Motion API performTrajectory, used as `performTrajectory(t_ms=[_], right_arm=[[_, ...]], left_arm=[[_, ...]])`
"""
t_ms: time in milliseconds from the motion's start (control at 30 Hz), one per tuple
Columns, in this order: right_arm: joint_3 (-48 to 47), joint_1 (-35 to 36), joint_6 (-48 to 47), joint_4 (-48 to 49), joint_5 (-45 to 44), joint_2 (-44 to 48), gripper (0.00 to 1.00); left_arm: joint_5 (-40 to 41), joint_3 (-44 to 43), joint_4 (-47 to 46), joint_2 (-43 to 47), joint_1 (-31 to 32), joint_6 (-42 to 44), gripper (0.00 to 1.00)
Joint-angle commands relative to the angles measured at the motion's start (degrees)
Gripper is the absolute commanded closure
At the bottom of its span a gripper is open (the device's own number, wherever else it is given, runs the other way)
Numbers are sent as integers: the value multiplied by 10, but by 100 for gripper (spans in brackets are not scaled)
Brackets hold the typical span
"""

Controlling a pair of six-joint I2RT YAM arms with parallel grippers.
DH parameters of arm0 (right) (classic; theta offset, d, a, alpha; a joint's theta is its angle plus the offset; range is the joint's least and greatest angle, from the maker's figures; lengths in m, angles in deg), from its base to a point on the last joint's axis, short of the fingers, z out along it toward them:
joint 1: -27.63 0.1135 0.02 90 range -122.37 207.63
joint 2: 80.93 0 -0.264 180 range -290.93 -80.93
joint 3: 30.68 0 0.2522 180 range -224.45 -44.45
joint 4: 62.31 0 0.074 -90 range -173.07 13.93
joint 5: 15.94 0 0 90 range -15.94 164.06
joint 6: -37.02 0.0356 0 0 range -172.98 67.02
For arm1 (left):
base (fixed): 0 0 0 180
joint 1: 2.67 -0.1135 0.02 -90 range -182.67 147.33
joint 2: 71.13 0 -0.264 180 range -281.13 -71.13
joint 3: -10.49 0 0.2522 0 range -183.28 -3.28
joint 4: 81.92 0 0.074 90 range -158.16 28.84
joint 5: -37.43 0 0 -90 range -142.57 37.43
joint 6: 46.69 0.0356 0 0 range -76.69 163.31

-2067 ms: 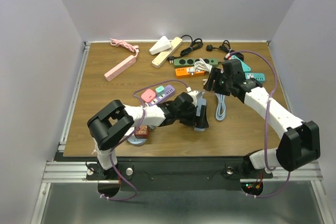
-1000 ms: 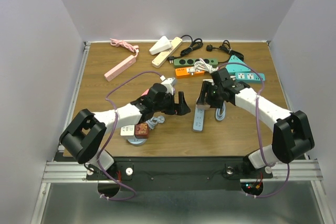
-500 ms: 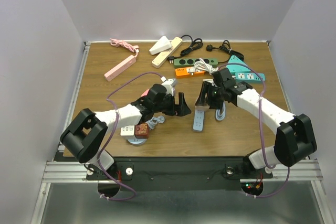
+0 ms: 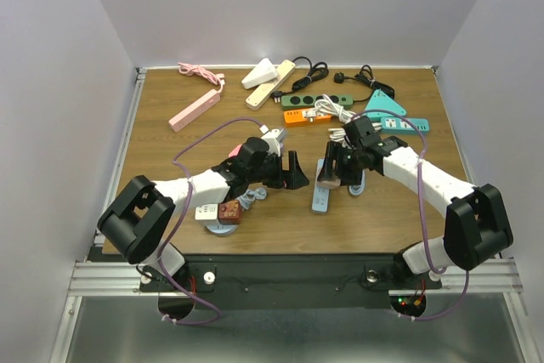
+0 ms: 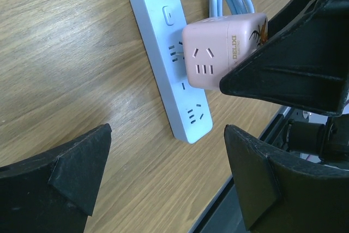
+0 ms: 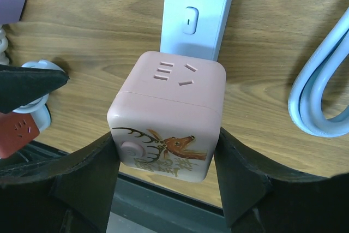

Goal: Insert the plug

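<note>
R tool [image 6: 163,156] is closed on the pink cube plug [image 6: 166,115], one finger each side, gripping it by its upper end w/ the deer-picture face up; cube sits over the pale blue strip [image 5: 158,58], approx. mid-length, just past the strip's switch; can't tell if its pins are in or only resting on top; the strip lies flat on the worktop [image 4: 170,150], near the front edge, btwn the two arms; its coiled blue cable [image 6: 322,96] lies just beside it on the R side; L tool [image 4: 295,172] is wide open w/ nothing in it, low over the worktop just L of the strip, fingers pointing at it; more strips, pink [image 4: 195,109] and orange [image 4: 306,116], lie well apart at the far side
</note>
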Motion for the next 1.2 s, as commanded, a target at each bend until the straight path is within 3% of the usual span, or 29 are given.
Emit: performTrajectory(t_ms=[0,633,1167], right_arm=[[-3,1,-13,-4,-15,9,100],[-33,1,-46,-4,20,-40,100],[-122,-8,-88,-31,-26,-103,100]], left_arm=[[-8,9,-21,4,0,-2,5],[-20,9,-21,-13,0,6,7],[-33,0,-22,-26,0,4,7]])
